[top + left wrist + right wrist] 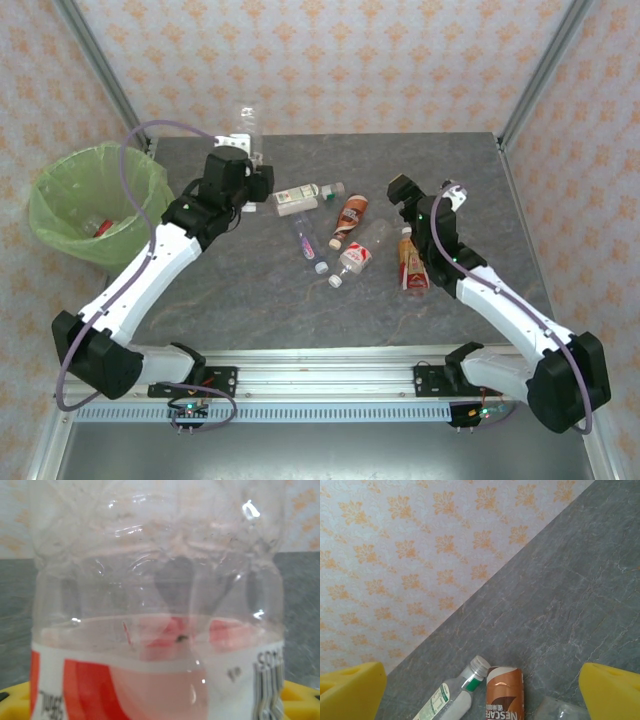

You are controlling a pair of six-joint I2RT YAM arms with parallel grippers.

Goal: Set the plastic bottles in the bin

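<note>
Grey stone worktop (250, 300) underneath. Clamps clear red-labelled plastic bottle (160, 580) in left gripper (155, 700) jaws; spreads right gripper (481, 692) jaws wide.

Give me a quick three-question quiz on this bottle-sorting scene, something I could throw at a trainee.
1. True or false: the right gripper is shut on a bottle.
2. What does the left gripper hold? A) a clear red-labelled bottle B) a paper cup C) a metal spoon
3. On which arm's side does the green-lined bin stand?
Key: 1 false, its jaws are open and empty. 2 A. 3 the left arm's.
</note>
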